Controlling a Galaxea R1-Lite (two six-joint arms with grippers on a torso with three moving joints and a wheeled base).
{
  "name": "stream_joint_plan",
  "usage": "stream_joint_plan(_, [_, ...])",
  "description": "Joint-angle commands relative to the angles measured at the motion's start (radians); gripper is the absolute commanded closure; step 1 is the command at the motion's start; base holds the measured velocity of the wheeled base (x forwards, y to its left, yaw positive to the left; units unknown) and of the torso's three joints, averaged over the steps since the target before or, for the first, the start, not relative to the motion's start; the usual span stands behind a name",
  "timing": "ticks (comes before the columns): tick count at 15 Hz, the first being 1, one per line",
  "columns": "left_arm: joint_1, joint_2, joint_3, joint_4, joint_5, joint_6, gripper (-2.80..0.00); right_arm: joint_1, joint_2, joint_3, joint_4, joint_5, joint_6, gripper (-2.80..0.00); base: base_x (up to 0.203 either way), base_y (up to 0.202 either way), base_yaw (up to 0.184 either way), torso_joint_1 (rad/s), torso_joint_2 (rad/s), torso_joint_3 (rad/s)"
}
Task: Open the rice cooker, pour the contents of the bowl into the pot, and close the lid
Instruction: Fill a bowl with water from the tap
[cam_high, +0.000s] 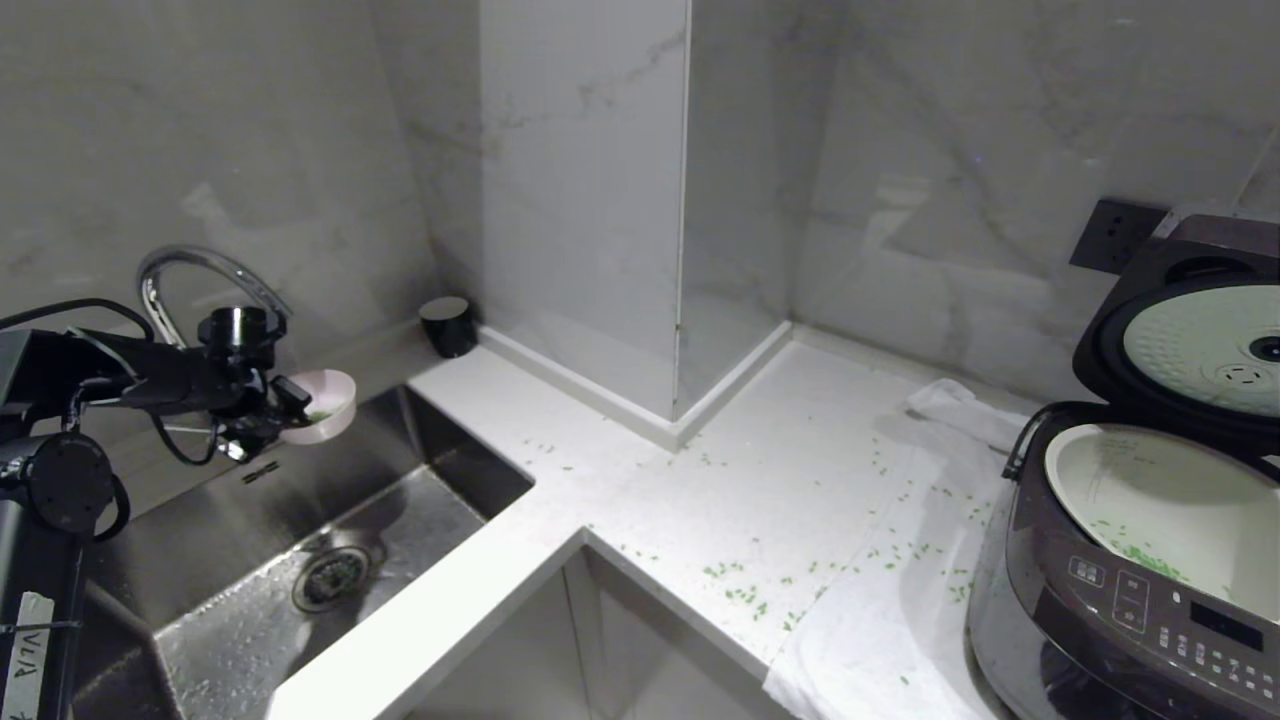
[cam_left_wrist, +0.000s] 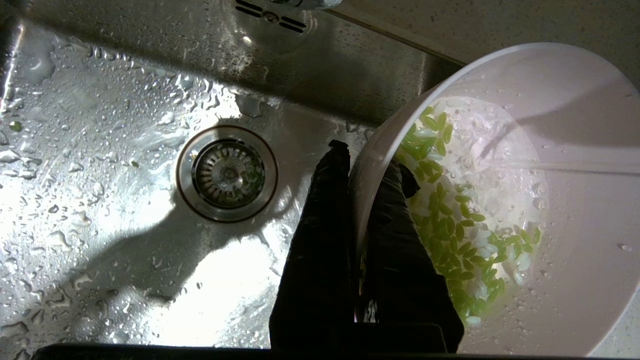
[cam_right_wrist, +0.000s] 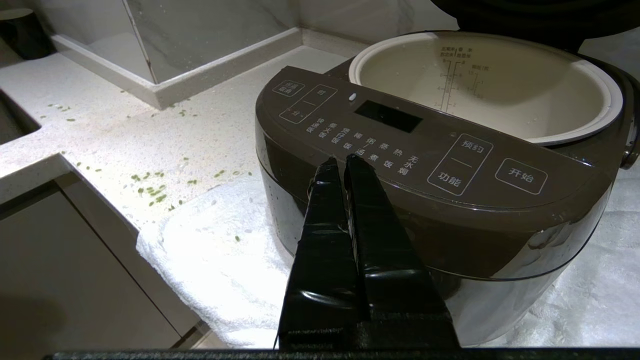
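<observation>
- Holding the bowl (cam_high: 322, 405) by its rim, the left gripper (cam_high: 283, 408) has its fingers (cam_left_wrist: 320, 240) pinched on the wall, one outside and one inside, above the steel sink (cam_high: 250, 520) at the far left.
- The contents (cam_left_wrist: 450, 225), small green bits mixed with pale ones, sit wet in the bowl's white inside; the bowl is above the sink's far side, just beside the curved tap (cam_high: 190, 275).
- The sink drain (cam_left_wrist: 227, 172) lies below, among water drops.
- A small dark cup (cam_high: 448, 325) stands on the counter's far corner, by the wall.
- Green bits are scattered over the white counter (cam_high: 700, 480) and the white towel (cam_high: 880, 620) further right.
- The rice cooker (cam_high: 1130, 590) stands on the towel at the right, its lid (cam_high: 1190, 340) raised and tilted back.
- The pot (cam_high: 1160, 500) is uncovered, a few green bits lying in it.
- The right gripper (cam_right_wrist: 340, 162) hangs just near the cooker's front panel, its fingers pressed together on nothing.
</observation>
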Motion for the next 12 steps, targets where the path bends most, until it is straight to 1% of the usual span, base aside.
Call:
stream_joint_plan(1, [0.001, 0.001, -0.001, 0.001, 0.002, -0.005, 0.0, 0.0, 0.0, 0.002, -0.001, 0.0, 0.0, 0.0, 0.0, 0.0, 0.0, 0.0, 0.0, 0.0])
stream_joint_plan(5, [0.001, 0.0, 0.004, 0.003, 0.002, -0.005, 0.0, 0.0, 0.0, 0.002, -0.001, 0.0, 0.0, 0.0, 0.0, 0.0, 0.0, 0.0, 0.0, 0.0])
stream_joint_plan(7, [0.0, -0.004, 0.003, 0.04, -0.01, -0.005, 0.0, 0.001, 0.0, 0.002, -0.001, 0.0, 0.0, 0.0, 0.0, 0.0, 0.0, 0.0, 0.0, 0.0])
stream_joint_plan(8, [0.001, -0.005, 0.003, 0.041, -0.021, -0.011, 0.0, 0.001, 0.0, 0.002, -0.001, 0.0, 0.0, 0.0, 0.0, 0.0, 0.0, 0.0, 0.0, 0.0])
stream_joint_plan(12, [0.001, -0.004, 0.0, 0.041, -0.021, -0.016, 0.0, 0.0, 0.0, 0.002, -0.001, 0.0, 0.0, 0.0, 0.0, 0.0, 0.0, 0.0, 0.0, 0.0])
